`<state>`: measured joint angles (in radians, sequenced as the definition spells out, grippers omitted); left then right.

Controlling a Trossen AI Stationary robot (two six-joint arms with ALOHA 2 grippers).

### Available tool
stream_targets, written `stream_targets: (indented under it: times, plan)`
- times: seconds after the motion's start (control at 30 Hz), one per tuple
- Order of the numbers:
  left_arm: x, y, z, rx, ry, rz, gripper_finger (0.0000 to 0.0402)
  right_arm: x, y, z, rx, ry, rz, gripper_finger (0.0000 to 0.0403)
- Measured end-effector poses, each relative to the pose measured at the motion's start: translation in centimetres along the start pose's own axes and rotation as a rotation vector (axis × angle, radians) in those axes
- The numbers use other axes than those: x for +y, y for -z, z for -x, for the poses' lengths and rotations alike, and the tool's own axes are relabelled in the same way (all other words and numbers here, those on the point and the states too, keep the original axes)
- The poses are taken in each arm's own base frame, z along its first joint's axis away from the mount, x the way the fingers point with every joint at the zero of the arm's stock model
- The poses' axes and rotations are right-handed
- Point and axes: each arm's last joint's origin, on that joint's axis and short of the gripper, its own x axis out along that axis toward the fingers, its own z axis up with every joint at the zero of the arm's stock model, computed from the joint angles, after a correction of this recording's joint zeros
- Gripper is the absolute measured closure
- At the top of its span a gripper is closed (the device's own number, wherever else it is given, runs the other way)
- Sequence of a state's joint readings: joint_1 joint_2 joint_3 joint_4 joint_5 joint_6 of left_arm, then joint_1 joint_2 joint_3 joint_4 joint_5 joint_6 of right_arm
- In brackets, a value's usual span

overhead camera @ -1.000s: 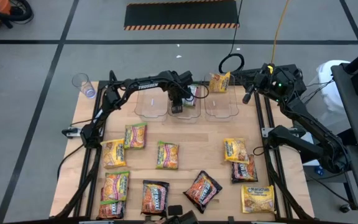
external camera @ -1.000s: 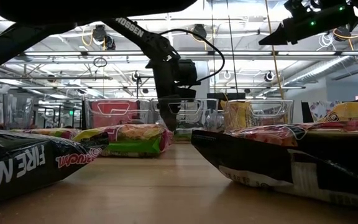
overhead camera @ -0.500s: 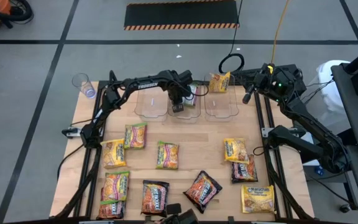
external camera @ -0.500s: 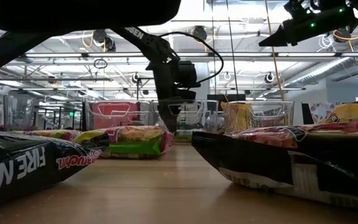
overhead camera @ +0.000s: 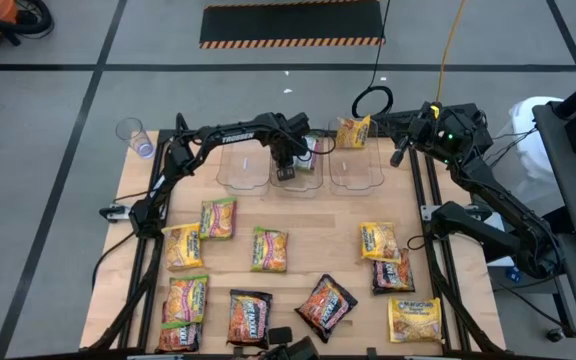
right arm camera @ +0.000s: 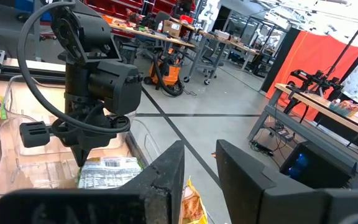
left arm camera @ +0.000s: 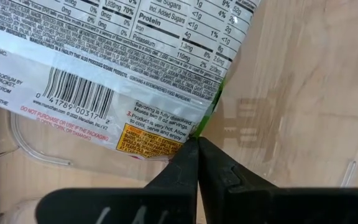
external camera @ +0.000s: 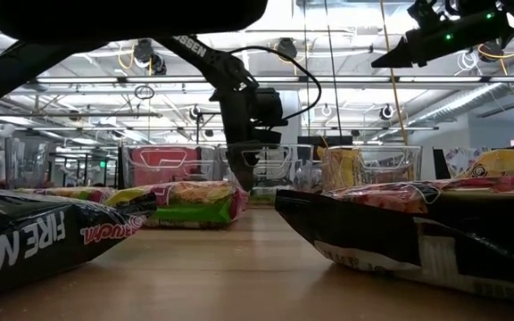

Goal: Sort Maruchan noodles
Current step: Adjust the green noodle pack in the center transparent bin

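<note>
Three clear bins stand in a row at the table's far edge. My left gripper [overhead camera: 284, 175] points down into the middle bin [overhead camera: 293, 185], shut, its tips [left arm camera: 196, 140] at a corner of a green-edged Maruchan packet [left arm camera: 104, 74] that lies back-up on the bin's floor. A yellow packet [overhead camera: 353, 132] leans upright in the right bin [overhead camera: 358, 175]. Several more yellow, green and dark packets lie flat on the near half of the table, among them a green one [overhead camera: 269, 249]. My right gripper [right arm camera: 199, 146] hangs open and level, high over the far right corner. My left gripper's shut fingertips [left arm camera: 188, 155] come from above to the printed corner [left arm camera: 197, 121] of the packet in the middle bin. I cannot tell whether they touch it or pinch its edge. The packet lies flat on the bin's floor.
The left bin [overhead camera: 240, 170] holds nothing that I can see. A clear cup [overhead camera: 133, 133] stands at the far left corner. Bare wood [overhead camera: 318, 215] runs between the bins and the loose packets. Dark packets [external camera: 418, 232] lie close before the low camera.
My left gripper has shut its fingers while staying in place over the middle bin. The packet under it has not visibly moved.
</note>
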<state>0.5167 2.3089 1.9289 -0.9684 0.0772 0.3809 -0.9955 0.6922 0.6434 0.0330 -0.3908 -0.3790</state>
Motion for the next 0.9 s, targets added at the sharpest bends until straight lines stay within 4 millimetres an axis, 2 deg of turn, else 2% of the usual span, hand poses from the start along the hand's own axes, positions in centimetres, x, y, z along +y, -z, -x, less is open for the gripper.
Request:
stream_targets:
  times: [0.17, 0.37, 0.5, 0.9]
  plan:
    - [0.0, 0.0, 0.0, 0.000, 0.000, 0.000, 0.0400, 0.0, 0.0, 0.0, -0.004, -0.010, -0.008, 0.0314]
    - [0.0, 0.0, 0.0, 0.000, 0.000, -0.001, 0.0400, 0.4, 0.3, -0.6, -0.023, -0.164, -0.113, 0.0314]
    - [0.0, 0.0, 0.0, 0.000, 0.000, -0.001, 0.0400, 0.7, 0.7, -1.5, 0.006, -0.205, -0.160, 0.0314]
    - [0.0, 0.0, 0.0, -0.001, -0.001, 0.040, 0.0401, 1.0, 0.2, -1.1, -0.024, -0.207, -0.159, 0.0314]
